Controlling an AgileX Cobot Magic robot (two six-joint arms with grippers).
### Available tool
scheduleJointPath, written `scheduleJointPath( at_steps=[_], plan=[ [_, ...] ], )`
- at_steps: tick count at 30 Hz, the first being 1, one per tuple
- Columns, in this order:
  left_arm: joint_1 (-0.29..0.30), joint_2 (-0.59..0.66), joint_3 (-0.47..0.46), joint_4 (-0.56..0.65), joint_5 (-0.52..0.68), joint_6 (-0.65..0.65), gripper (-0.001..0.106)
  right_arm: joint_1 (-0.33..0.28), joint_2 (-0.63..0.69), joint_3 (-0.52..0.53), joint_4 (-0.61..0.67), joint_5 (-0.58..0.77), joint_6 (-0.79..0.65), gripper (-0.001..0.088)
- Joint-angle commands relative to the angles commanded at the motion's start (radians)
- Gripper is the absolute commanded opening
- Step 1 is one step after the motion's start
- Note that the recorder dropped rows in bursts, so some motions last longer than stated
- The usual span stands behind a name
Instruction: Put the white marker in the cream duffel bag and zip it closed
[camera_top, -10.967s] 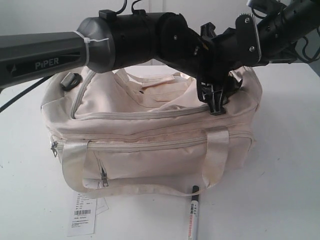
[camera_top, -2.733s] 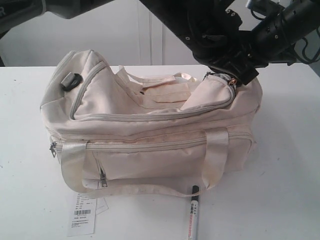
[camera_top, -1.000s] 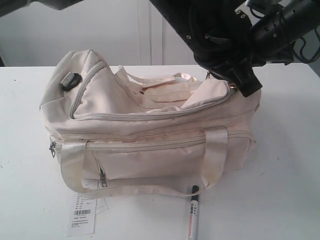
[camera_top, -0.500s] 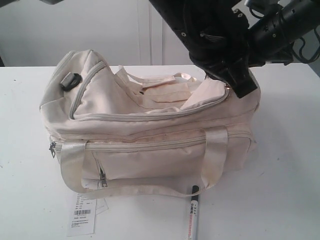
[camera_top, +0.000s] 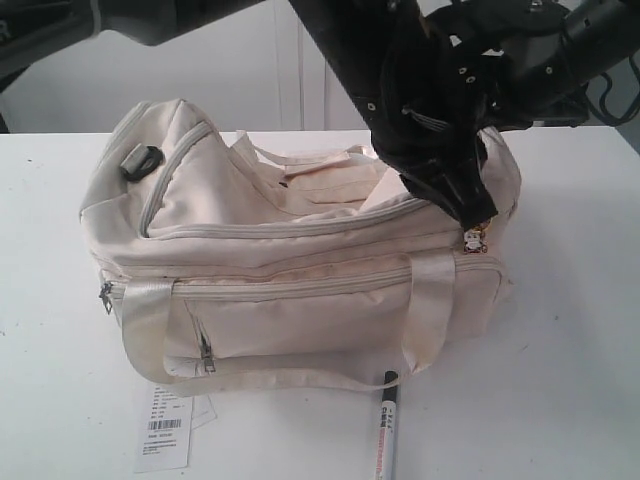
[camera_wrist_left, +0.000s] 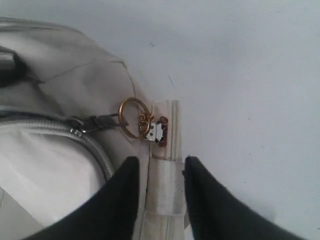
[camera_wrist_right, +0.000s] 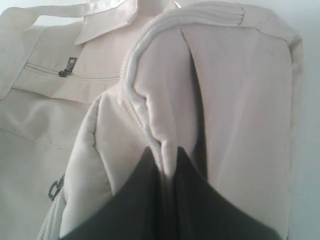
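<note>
Cream duffel bag (camera_top: 300, 300): sits upright on the white table (camera_top: 560, 350), long side facing the exterior view, with one strap handle hanging down its front.

White marker (camera_top: 385, 435): lies on the table just in front of the bag, outside it. Its black cap points toward the bag, below the right end of the handle loop.

Left gripper (camera_wrist_left: 159, 162): reaches across to the bag's right end. Its fingers stand apart on either side of a cream webbing tab (camera_wrist_left: 164, 185). They seem not to squeeze it, though the contact is hard to judge.

Right gripper (camera_wrist_right: 167, 161): its fingers are pressed together on a pinched fold of the bag's end fabric, which they hold raised.

Zipper pull (camera_wrist_left: 95, 121): lies at the bag's right end, with a gold ring (camera_wrist_left: 131, 117) hooked to it.

Gold charm (camera_top: 473, 240): hangs free from the ring against the end of the bag, with no finger touching it.

Paper tag (camera_top: 165, 430): lies flat on the table by the bag's front left corner.
</note>
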Motion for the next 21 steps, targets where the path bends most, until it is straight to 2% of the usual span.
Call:
scheduleJointPath(
  at_steps=[3, 6, 8, 9, 11, 15, 16, 17, 18, 21],
  plan=[
    [0.0, 0.002, 0.0, -0.107, 0.056, -0.163, 0.073, 0.0, 0.0, 0.0, 0.0, 0.002, -0.007, 0.0],
    [0.0, 0.008, 0.0, -0.183, 0.085, -0.187, 0.075, 0.0, 0.0, 0.0, 0.0, 0.002, -0.013, 0.0],
    [0.0, 0.008, 0.0, -0.153, 0.045, -0.259, 0.075, 0.0, 0.0, 0.0, 0.0, 0.002, -0.021, 0.0],
    [0.0, 0.011, 0.004, -0.082, 0.009, -0.374, 0.075, 0.0, 0.0, 0.0, 0.0, 0.002, -0.023, 0.0],
    [-0.008, 0.011, 0.038, -0.054, -0.049, -0.44, 0.075, 0.0, 0.0, 0.0, 0.0, 0.002, -0.025, 0.0],
    [-0.093, -0.007, 0.129, 0.117, -0.175, -0.541, 0.075, 0.0, 0.0, 0.0, 0.0, 0.001, -0.03, 0.0],
    [-0.134, -0.018, 0.165, 0.201, -0.248, -0.619, 0.075, 0.0, 0.0, 0.0, 0.0, 0.001, -0.03, 0.0],
    [-0.151, -0.02, 0.178, 0.245, -0.269, -0.659, 0.075, 0.0, 0.0, 0.0, 0.0, 0.001, -0.03, 0.0],
    [-0.193, -0.022, 0.211, 0.385, -0.307, -0.766, 0.075, 0.0, 0.0, 0.0, 0.0, 0.002, -0.031, 0.0],
    [-0.251, -0.022, 0.251, 0.651, -0.309, -0.943, 0.075, 0.0, 0.0, 0.0, 0.0, 0.002, -0.033, 0.0]
  ],
)
